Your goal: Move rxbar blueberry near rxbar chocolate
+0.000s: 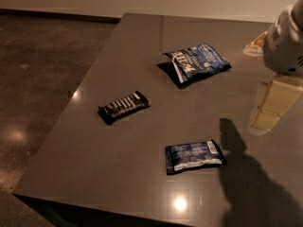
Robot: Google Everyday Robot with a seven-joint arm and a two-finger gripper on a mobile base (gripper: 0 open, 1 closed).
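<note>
Rxbar blueberry [194, 156], small flat dark blue wrapper with pale label panel: lies flat near the front edge of the dark grey surface [94, 174]. It is well apart from the rxbar chocolate [124, 106], a slim black wrapper with white lettering, to its left and farther back. Puffy blue-and-white bag [198, 61] sits at the rear. Cream claw [272, 105] hangs over the right side, open. Judgement: come down over the bar's middle, pinch across its narrow width, carry low, set down just beside the black bar without nudging it.

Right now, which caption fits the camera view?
Gripper hovers at image right; rxbar blueberry lies near the front, rxbar chocolate further left, apart, on dark table.
</note>
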